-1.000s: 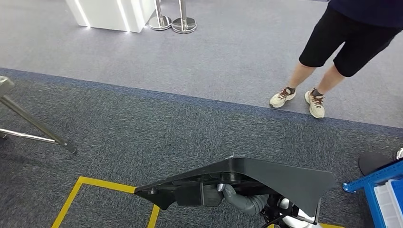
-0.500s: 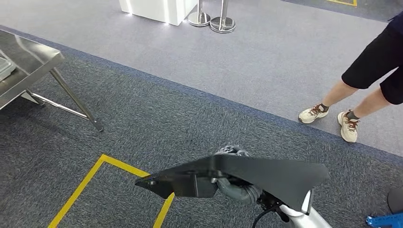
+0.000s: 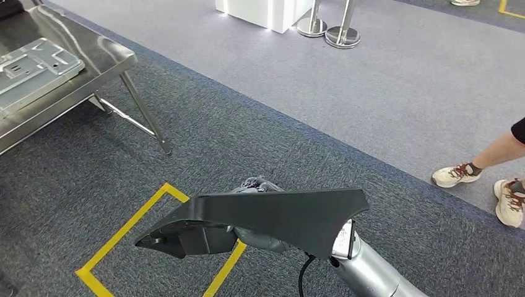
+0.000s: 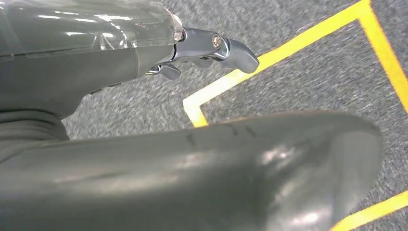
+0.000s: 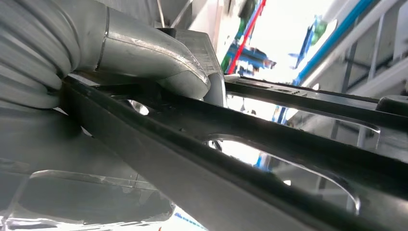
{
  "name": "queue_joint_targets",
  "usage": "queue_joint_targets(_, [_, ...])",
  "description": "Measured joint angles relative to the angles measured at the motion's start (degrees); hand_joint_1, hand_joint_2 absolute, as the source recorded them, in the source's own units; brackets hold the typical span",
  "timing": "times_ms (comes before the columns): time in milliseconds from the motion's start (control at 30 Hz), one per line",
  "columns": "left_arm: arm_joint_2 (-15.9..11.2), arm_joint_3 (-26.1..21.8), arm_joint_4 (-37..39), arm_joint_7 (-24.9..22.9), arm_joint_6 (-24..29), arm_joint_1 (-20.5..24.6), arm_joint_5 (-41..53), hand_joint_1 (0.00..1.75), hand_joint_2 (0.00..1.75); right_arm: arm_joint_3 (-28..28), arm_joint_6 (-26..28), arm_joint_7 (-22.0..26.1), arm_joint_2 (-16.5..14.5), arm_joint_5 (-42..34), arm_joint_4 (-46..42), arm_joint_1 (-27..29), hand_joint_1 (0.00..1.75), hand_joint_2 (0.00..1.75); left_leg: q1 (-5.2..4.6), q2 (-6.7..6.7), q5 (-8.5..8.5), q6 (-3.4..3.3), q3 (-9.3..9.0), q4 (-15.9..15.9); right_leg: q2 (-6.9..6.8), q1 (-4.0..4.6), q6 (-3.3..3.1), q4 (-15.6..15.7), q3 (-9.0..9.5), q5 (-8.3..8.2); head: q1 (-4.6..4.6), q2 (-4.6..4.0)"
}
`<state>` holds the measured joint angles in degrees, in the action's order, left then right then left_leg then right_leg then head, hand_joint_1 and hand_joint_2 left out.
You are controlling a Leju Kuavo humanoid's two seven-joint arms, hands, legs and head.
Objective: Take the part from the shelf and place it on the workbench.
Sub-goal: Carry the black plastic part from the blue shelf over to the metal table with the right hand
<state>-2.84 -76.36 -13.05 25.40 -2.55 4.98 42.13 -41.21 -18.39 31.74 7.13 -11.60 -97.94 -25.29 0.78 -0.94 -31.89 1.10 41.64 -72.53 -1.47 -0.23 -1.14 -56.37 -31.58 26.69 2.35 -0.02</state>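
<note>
The part [image 3: 272,216] is a broad flat black plastic panel with a pointed end, carried level above the carpet in the head view. My right hand [image 3: 255,237] grips it from underneath, with dark fingers [image 3: 257,184] curled over its far edge. In the right wrist view the grey thumb [image 5: 159,62] presses on the part's black ribbed frame [image 5: 240,159]. The steel workbench [image 3: 93,62] stands at the upper left, well away from the part. My left hand [image 4: 211,45] hangs over the carpet, fingers apart and holding nothing.
A silver stamped metal plate [image 3: 31,68] lies on the workbench. Yellow floor tape [image 3: 124,229] marks a box below the part. A person's legs and shoes [image 3: 470,173] stand at the right. A white counter [image 3: 260,9] and stanchion bases [image 3: 340,34] are far back.
The whole view has swung left: the workbench has come further into the picture and the person has slid to the right edge. My right hand still holds the part.
</note>
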Motion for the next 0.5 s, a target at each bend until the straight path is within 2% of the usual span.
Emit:
queue_joint_targets(33, [0.0, 0.0, 0.0, 0.0, -0.1, -0.1, 0.0, 0.00, 0.00, -0.2, 0.0, -0.2, 0.0, 0.0, 0.1, 0.0, 1.75, 1.75, 0.12, 0.26, -0.17, 0.18, 0.74, -1.6, -0.82, 0.05, -0.02, -0.1, 0.00, 0.10, 0.00, 0.00])
queue_joint_targets(67, [0.0, 0.0, 0.0, 0.0, -0.1, -0.2, 0.0, 0.00, 0.00, -0.4, 0.0, -0.5, 0.0, -0.1, 0.2, -0.1, 1.75, 1.75, 0.24, 0.49, 0.71, 0.35, 0.38, -1.0, -1.55, 0.05, 0.04, -0.2, 0.00, 0.23, -0.01, 0.00])
queue_joint_targets(100, [0.0, 0.0, 0.0, 0.1, -0.3, -0.3, 0.1, 0.00, 0.00, -0.7, 0.1, -0.8, -0.1, -0.1, 0.2, -0.3, 1.75, 1.75, 0.33, 0.96, 2.50, 0.48, -1.20, 2.0, -2.24, 0.03, 0.17, -0.4, 0.02, 0.43, 0.00, 0.00])
queue_joint_targets(133, [-0.1, 0.0, 0.0, 0.1, -0.4, -0.3, 0.2, 0.00, 0.00, -0.8, 0.2, -1.2, -0.2, -0.2, 0.3, -0.6, 1.75, 1.75, 0.34, 2.22, 4.22, 0.55, -3.32, 6.1, -2.87, 0.05, 0.38, -0.7, 0.03, 0.69, 0.00, 0.00])
queue_joint_targets(200, [-0.1, 0.0, 0.0, 0.2, -0.7, 0.0, 0.4, 0.00, 0.00, -1.2, 0.6, -1.9, -0.9, -0.2, 0.8, -1.4, 1.75, 1.75, -0.02, 4.52, 6.14, 0.06, -6.46, 12.5, -3.91, 0.41, 0.89, -1.3, -0.04, 1.18, 0.00, 0.00])
queue_joint_targets(233, [-0.1, 0.0, 0.0, 0.2, -0.8, 0.1, 0.4, 0.00, 0.00, -1.5, 0.8, -2.0, -1.4, -0.2, 1.3, -2.0, 1.75, 1.75, -0.21, 5.08, 6.16, -0.34, -6.87, 13.6, -4.38, 0.63, 1.11, -1.5, -0.07, 1.31, -0.01, 0.00])
queue_joint_targets(300, [0.0, 0.0, 0.0, 0.2, -0.8, 0.1, 0.4, 0.00, 0.00, -2.3, 1.0, -2.2, -2.6, -0.1, 2.5, -3.2, 1.75, 1.75, -0.31, 3.94, 6.27, -1.17, -6.63, 13.6, -5.31, 0.77, 1.53, -1.5, -0.03, 1.44, -0.02, 0.00])
queue_joint_targets(333, [0.0, 0.0, 0.0, 0.2, -0.8, 0.1, 0.4, 0.00, 0.00, -2.6, 1.0, -2.2, -3.1, -0.1, 3.1, -3.6, 1.75, 1.75, -0.23, 3.34, 6.41, -1.47, -6.61, 13.7, -4.91, 0.62, 1.86, -1.7, -0.01, 1.74, -0.02, 0.00])
queue_joint_targets(400, [0.1, 0.0, 0.0, 0.2, -0.8, 0.2, 0.4, 0.00, 0.00, -3.2, 0.9, -2.2, -3.9, -0.2, 3.9, -4.1, 1.75, 1.75, -0.04, 2.09, 6.71, -2.11, -6.67, 14.0, -2.19, 0.18, 2.42, -4.6, -1.13, 3.84, -0.02, 0.00])
queue_joint_targets(433, [0.1, 0.0, 0.0, 0.2, -0.8, 0.3, 0.4, 0.00, 0.00, -3.4, 0.9, -2.1, -4.1, -0.2, 4.3, -4.2, 1.75, 1.75, 0.00, 1.43, 6.80, -2.34, -6.67, 14.0, -0.48, 0.00, 2.58, -7.9, -2.60, 5.64, -0.02, 0.00])
queue_joint_targets(467, [0.1, 0.0, 0.0, 0.3, -0.8, 0.4, 0.4, 0.00, 0.00, -3.7, 0.8, -2.1, -4.2, -0.2, 4.7, -4.3, 1.75, 1.75, -0.01, 0.69, 6.86, -2.50, -6.63, 14.0, 0.56, -0.08, 2.63, -11.9, -4.58, 7.53, -0.02, 0.00])
queue_joint_targets(500, [0.1, 0.0, 0.0, 0.3, -0.9, 0.5, 0.4, 0.00, 0.00, -3.9, 0.8, -2.2, -4.3, -0.2, 5.1, -4.3, 1.75, 1.75, -0.04, -0.07, 6.90, -2.60, -6.59, 14.0, 1.02, -0.10, 2.66, -15.7, -6.48, 8.91, -0.02, 0.00])
